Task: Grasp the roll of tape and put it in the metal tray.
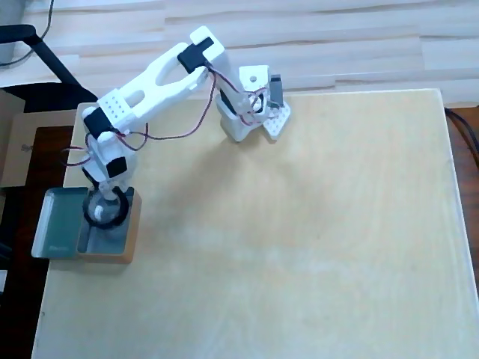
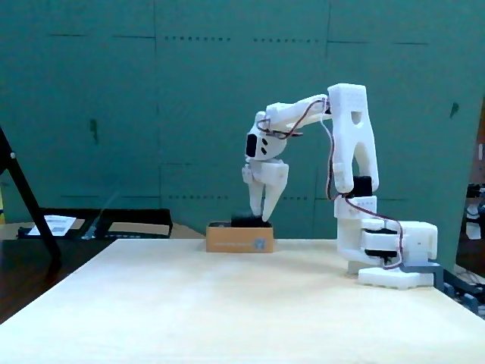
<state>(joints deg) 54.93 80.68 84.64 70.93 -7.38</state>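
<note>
Roll of tape hangs over the metal tray, pinched in the tool, fingers closed on its rim. Only the overhead view shows the ring's open centre and the grey-green lid alongside; the fixed view shows just a dark edge above the tray's tan side. Arm stretched to the counter's edge, wrist pointing down.

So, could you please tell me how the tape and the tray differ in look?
The tape is a small black ring; the tray is a larger silver rectangle. The tape is held up in the claw; the tray rests on the table. The tape looks matte; the tray looks shiny.
</note>
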